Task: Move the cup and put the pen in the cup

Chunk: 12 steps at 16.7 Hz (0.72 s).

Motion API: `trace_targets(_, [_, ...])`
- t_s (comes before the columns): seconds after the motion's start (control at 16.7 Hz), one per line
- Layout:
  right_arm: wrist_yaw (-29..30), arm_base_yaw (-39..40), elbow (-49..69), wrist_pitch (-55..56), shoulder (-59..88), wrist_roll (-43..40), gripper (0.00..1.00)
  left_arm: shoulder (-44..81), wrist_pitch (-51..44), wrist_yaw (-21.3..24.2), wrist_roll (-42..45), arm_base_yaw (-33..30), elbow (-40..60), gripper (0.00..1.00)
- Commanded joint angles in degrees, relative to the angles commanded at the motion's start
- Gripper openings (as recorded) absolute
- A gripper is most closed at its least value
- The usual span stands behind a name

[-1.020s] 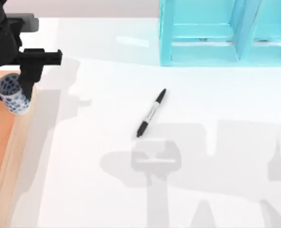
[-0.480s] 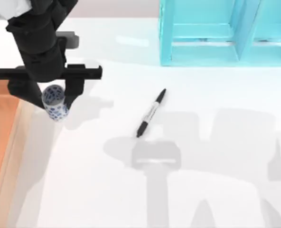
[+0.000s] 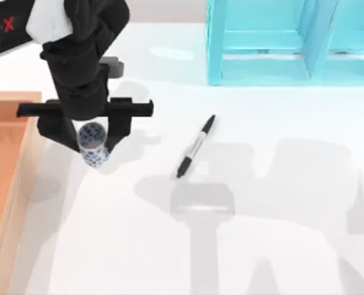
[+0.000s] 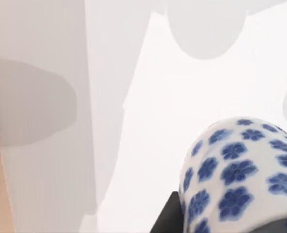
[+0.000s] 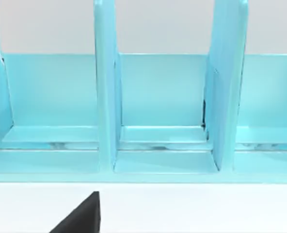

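The left gripper [image 3: 92, 136] holds the cup [image 3: 93, 144] between its fingers, the pen [image 3: 196, 146] lying off to its right. Carrying step; next, I judge, set the cup down upright.

So above the table [image 3: 262, 246], the cup [image 3: 93, 144] hangs toward the left, upright, pinched between the fingers of the left gripper [image 3: 91, 136], which comes down on it from above. Left of that, along the table's left edge, there's a tray [image 3: 3, 160]. The pen [image 3: 195, 146] lies flat near the middle, well right of the cup, slanted with one end pointing toward the shelf unit [image 3: 292, 43] at the far right.
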Motion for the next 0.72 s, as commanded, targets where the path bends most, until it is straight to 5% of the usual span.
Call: trace_targets(0.72, [0.0,0.0,0.0,0.0,0.0,0.0,1.0,2.22,9.5,-0.03,0.0,-0.14,-7.33,0.0])
